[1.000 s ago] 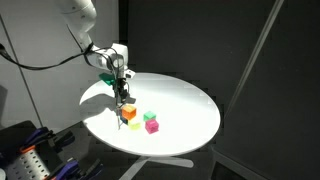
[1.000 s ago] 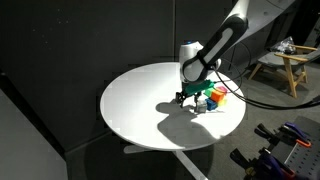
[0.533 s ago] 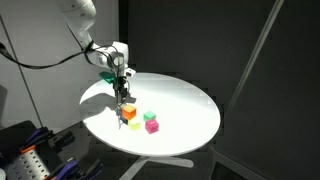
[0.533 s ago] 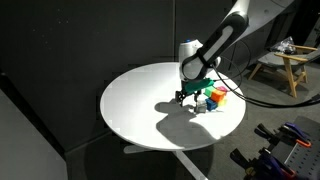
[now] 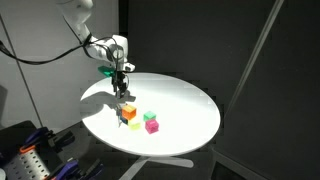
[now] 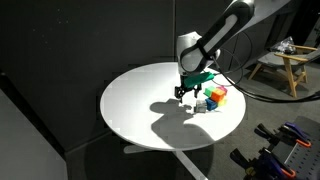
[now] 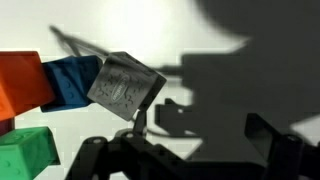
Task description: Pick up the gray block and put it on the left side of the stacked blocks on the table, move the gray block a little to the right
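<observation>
A gray cube block (image 7: 125,85) sits on the round white counter (image 5: 185,110). It is right beside a blue block (image 7: 72,80) and touches it. The gray block looks tilted. An orange block (image 7: 20,85) touches the other side of the blue block. A green block (image 7: 25,150) lies close to the blue block too. The robot's black fingers (image 7: 272,138) hang in the air above the counter, near the blue block. They are spread wide apart and hold nothing. They do not touch the gray block.
</observation>
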### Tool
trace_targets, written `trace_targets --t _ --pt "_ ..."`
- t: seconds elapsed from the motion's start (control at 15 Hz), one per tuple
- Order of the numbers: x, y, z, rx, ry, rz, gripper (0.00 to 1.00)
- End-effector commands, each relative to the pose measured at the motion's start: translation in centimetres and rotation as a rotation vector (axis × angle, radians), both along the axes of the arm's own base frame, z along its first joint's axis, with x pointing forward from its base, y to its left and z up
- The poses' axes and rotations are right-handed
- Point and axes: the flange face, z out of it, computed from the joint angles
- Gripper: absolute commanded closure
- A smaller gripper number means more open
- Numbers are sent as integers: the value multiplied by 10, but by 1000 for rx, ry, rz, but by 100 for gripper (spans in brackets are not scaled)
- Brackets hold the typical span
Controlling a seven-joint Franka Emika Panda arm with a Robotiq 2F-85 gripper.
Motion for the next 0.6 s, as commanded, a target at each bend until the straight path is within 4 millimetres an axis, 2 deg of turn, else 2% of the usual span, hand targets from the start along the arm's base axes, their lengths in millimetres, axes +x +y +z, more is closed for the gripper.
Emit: trace_targets --t 0.0,0.53 --pt "-7 -2 25 -27 18 -12 0" --pt "-33 -18 64 -54 47 -8 0"
